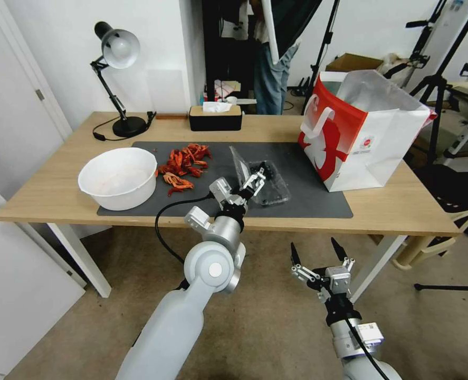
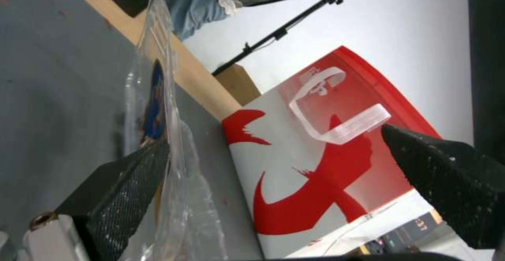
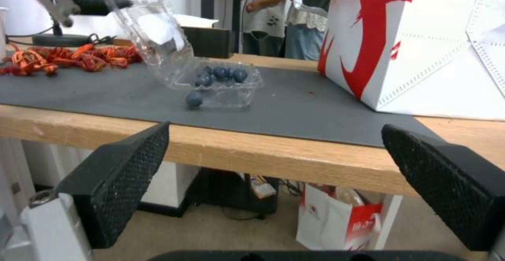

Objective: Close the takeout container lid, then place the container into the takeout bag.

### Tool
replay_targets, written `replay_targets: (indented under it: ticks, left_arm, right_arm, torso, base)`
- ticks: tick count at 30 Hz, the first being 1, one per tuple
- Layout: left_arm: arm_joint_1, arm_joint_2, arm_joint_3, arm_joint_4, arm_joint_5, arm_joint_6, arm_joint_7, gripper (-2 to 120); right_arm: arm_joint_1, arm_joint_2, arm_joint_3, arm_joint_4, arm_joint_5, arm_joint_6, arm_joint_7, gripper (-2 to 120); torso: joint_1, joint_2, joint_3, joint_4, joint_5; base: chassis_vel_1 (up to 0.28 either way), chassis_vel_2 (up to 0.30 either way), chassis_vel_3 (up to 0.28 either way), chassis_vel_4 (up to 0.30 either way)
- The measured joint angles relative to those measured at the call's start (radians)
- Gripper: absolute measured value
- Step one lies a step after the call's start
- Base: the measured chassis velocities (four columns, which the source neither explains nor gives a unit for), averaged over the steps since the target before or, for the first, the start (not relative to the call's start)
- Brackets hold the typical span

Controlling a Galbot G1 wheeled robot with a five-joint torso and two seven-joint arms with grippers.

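Note:
The takeout container [image 1: 275, 191] lies on the grey mat [image 1: 307, 203] with dark berries [image 3: 221, 75] in its lower half. Its clear lid [image 1: 238, 164] stands raised, nearly upright, with a white sticker [image 3: 158, 30]. My left gripper [image 1: 255, 178] is open at the lid; in the left wrist view one finger [image 2: 121, 198] rests against the lid [image 2: 163, 95], the other is far from it. The takeout bag [image 1: 360, 140], white with a red panel, stands open at the right of the mat. My right gripper [image 1: 313, 244] hangs open below the table's front edge, holding nothing.
A white bowl [image 1: 118, 177] and a heap of red crayfish [image 1: 183, 166] occupy the mat's left part. A desk lamp [image 1: 118, 79] and a black tissue box [image 1: 215, 117] stand at the back. Tripods and a chair [image 1: 445, 232] are to the right.

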Motion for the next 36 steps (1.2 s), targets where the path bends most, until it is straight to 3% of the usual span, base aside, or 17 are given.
replay_targets:
  ticks: [9,15,25,33,36]
  left_arm:
    - [-0.079,-0.012,0.025,0.056,-0.078,0.025,0.005,100]
    - [-0.15,-0.067,0.051,0.128,-0.111,0.028,0.006,100]
    - [-0.203,-0.101,0.073,0.212,-0.135,0.036,0.022,99]
    - [-0.234,-0.124,0.079,0.286,-0.135,0.046,0.024,73]
    - [-0.24,-0.118,0.079,0.296,-0.135,0.073,0.002,57]
  right_arm:
    - [0.001,0.002,0.003,0.0,-0.005,-0.002,0.006,100]
    - [0.001,0.003,0.009,-0.002,-0.005,-0.003,0.008,100]
    - [0.006,0.01,0.007,-0.014,-0.01,-0.002,0.009,100]
    - [0.015,0.008,0.006,-0.017,-0.008,-0.002,0.009,100]
    - [0.017,0.007,0.007,-0.016,-0.006,-0.002,0.009,100]
  torso:
    - [0.0,0.0,0.0,0.0,0.0]
    - [0.0,0.0,0.0,0.0,0.0001]
    - [0.0,0.0,0.0,0.0,0.0]
    - [0.0,0.0,0.0,-0.0001,0.0]
    - [0.0,0.0,0.0,0.0,0.0]
  base:
    - [0.0,0.0,0.0,0.0]
    - [0.0,0.0,0.0,0.0]
    - [0.0,0.0,0.0,0.0]
    - [0.0,0.0,0.0,0.0]
    - [0.0,0.0,0.0,0.0]
